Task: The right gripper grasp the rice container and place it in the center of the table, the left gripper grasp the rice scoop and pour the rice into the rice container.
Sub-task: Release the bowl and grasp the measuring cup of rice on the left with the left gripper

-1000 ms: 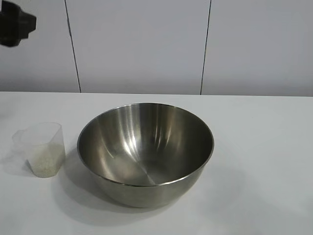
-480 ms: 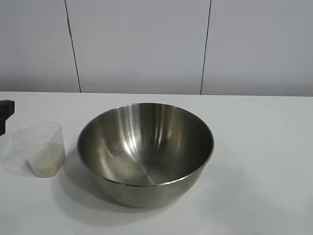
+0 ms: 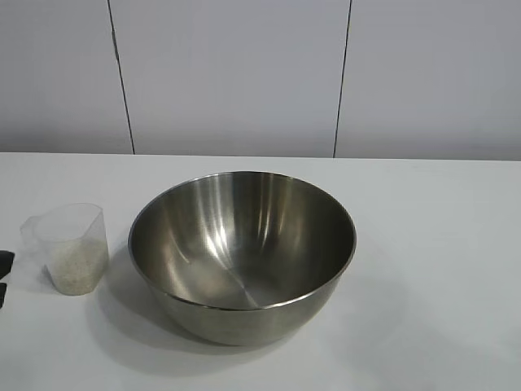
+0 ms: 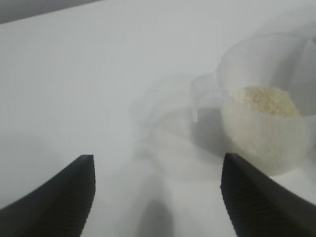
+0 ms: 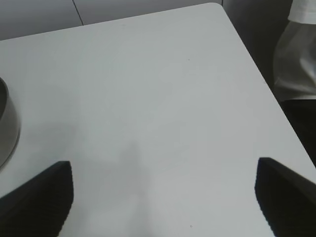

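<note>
Steel rice container (image 3: 242, 254) sat nearest on the white worktop (image 3: 440, 244), upright, near the middle. Just beside it, toward the left edge, stood the rice scoop (image 3: 70, 248), upright, with pale rice (image 3: 76, 266) heaped in its lower part. At that edge the left hand (image 4: 155, 197) hovered low near the scoop, its fingers (image 4: 59, 200) spread apart, holding nothing. The right hand (image 5: 163, 195) hung over bare worktop off to the bowl's side, fingers wide open and empty.
</note>
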Robot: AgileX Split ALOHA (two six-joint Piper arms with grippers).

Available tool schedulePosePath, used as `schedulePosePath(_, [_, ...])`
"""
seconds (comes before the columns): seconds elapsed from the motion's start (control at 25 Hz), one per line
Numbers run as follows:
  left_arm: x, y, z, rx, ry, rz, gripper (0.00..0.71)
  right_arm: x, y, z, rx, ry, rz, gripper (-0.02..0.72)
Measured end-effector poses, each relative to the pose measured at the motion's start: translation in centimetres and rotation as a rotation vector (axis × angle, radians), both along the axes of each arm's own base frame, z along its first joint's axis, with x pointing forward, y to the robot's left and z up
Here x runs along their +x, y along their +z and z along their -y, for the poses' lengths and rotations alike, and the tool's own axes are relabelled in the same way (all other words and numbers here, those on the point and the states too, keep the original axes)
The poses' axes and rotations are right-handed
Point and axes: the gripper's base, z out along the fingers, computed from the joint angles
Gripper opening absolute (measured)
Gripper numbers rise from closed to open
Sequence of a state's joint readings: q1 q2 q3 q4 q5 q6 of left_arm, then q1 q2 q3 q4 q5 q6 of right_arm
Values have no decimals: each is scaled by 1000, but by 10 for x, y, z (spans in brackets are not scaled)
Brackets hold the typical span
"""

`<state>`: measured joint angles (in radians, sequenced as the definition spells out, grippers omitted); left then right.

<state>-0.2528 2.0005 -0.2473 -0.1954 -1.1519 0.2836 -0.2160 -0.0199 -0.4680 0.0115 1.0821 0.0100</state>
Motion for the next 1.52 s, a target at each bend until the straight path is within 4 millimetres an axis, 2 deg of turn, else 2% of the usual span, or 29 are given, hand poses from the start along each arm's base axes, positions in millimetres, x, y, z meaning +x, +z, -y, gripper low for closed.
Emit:
schedulePosePath(0.28, [15, -12, -15, -45, 19, -17, 512, 0, 0, 0, 0, 0, 0, 694])
schedulePosePath(0.6, [34, -8, -19, -64, -51, 37, 512, 0, 0, 0, 0, 0, 0, 694])
schedulePosePath(0.92, [48, -3, -13, -70, -124, 89, 510, 0, 0, 0, 0, 0, 0, 694])
schedulePosePath(1.2, [52, -1, -9, -74, -167, 104, 510, 0, 0, 0, 0, 0, 0, 694])
schedulePosePath(1.52, [66, 4, -8, -145, -146, 137, 510, 0, 0, 0, -2, 1, 0, 694])
